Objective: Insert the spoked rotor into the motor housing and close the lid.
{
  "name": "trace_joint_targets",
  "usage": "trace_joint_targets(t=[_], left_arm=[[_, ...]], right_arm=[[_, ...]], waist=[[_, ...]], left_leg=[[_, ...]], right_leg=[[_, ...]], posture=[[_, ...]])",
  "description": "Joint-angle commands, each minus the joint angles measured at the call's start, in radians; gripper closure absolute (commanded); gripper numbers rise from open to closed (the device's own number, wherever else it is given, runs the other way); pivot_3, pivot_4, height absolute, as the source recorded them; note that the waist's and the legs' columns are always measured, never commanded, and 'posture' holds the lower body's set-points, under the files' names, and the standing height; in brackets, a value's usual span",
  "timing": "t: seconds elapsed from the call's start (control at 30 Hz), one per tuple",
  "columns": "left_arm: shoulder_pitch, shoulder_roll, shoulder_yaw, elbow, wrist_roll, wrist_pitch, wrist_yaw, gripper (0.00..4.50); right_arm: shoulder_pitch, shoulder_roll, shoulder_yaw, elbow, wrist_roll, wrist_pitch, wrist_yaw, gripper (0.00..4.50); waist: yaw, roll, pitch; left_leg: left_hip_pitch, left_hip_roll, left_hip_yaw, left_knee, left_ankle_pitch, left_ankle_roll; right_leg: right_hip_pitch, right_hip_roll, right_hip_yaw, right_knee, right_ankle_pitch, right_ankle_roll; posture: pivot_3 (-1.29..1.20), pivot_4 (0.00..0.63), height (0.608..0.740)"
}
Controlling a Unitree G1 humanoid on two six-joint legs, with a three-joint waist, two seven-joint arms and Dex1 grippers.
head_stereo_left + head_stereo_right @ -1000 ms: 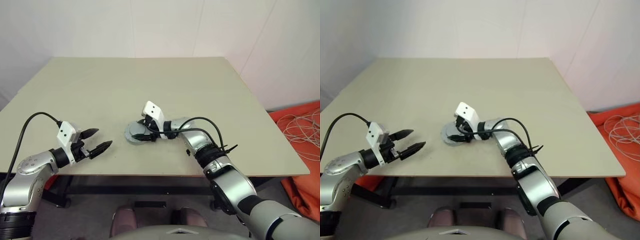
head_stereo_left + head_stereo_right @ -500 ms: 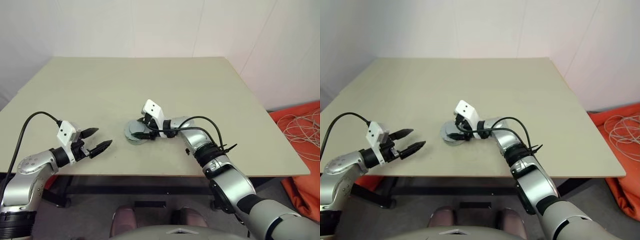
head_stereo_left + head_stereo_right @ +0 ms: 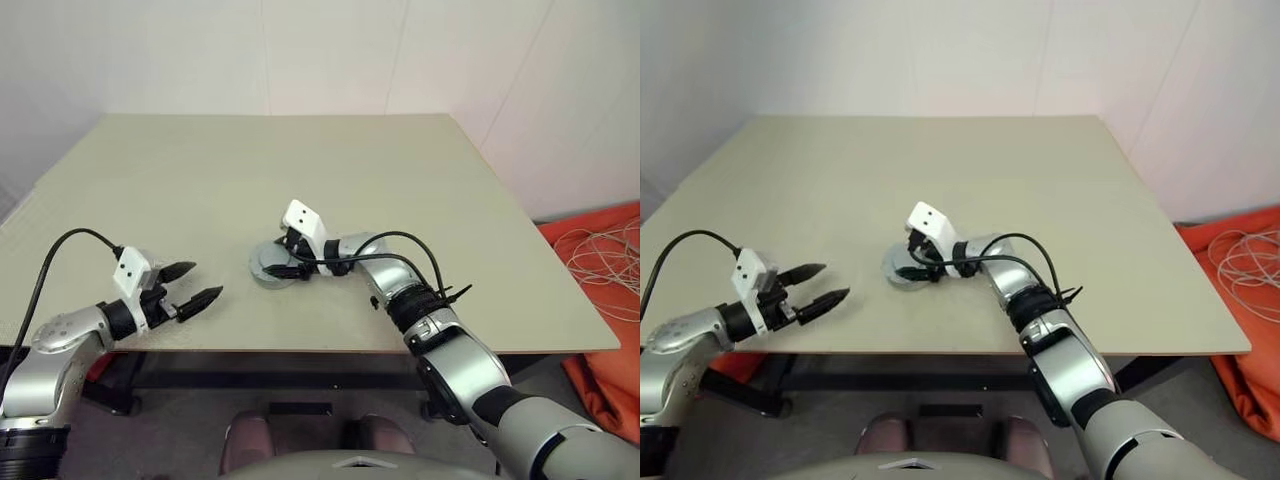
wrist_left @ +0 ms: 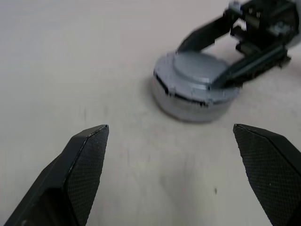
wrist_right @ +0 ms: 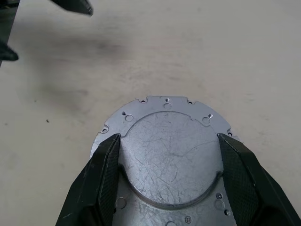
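Note:
The motor housing (image 4: 188,101), a round grey cup with dark slots in its side, sits on the table a little in front of the middle. The lid (image 5: 169,155), a grey disc with small holes around a raised round centre, lies flat on top of it. My right gripper (image 3: 283,262) reaches in from the right, and its black fingers (image 5: 106,179) press against both sides of the lid's raised centre. My left gripper (image 3: 207,279) hovers open and empty near the table's front left, pointing at the housing from a hand's length away. The spoked rotor is hidden.
The beige table (image 3: 300,160) spreads wide behind and to both sides of the housing. Its front edge runs just under my left gripper. On the floor to the right lies an orange cloth with pale cables (image 3: 600,270).

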Motion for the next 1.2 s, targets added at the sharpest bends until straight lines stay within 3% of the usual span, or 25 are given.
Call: trace_joint_targets(t=[0.03,0.63,1.03,1.13,1.2], left_arm=[[0.002,0.009,0.033,-0.024,-0.024,0.003,-0.003,0.0],[-0.013,0.014,0.026,-0.038,-0.022,0.017,0.011,0.0],[-0.084,-0.014,0.023,-0.062,-0.073,0.147,0.091,0.0],[-0.094,-0.011,0.017,-0.064,-0.095,0.164,0.061,0.56],[-0.111,-0.016,0.006,-0.046,-0.067,0.146,0.08,1.26]], right_arm=[[-0.026,-0.006,-0.006,0.016,-0.014,0.005,-0.016,1.4],[-0.047,-0.008,0.029,0.054,-0.053,0.062,-0.033,1.4],[-0.054,0.002,0.03,0.056,-0.047,0.094,-0.036,1.4],[-0.055,0.003,0.03,0.058,-0.048,0.093,-0.038,1.4],[-0.055,0.003,0.029,0.058,-0.047,0.093,-0.038,1.4]], waist=[[0.002,0.0,0.0],[0.001,0.0,0.0],[0.001,0.0,0.0],[0.0,0.0,0.0],[0.0,0.0,0.0]], left_leg=[[0.0,0.0,0.0,0.0,0.0,0.0],[0.003,0.0,0.0,0.0,0.0,0.0],[0.006,0.0,0.0,0.0,0.0,0.0],[0.006,0.0,0.0,0.0,0.0,0.0],[0.006,0.0,0.0,0.0,0.0,0.0]], right_leg=[[0.0,0.0,0.0,0.0,0.0,0.0],[0.003,0.0,0.0,0.0,0.0,0.0],[0.005,0.0,0.0,0.0,0.0,0.0],[0.005,0.0,0.0,0.0,0.0,0.0],[0.005,0.0,0.0,0.0,0.0,0.0]], posture=[[0.0,0.0,0.74],[0.0,0.0,0.74],[0.0,0.0,0.74],[0.0,0.0,0.74],[0.0,0.0,0.74]])
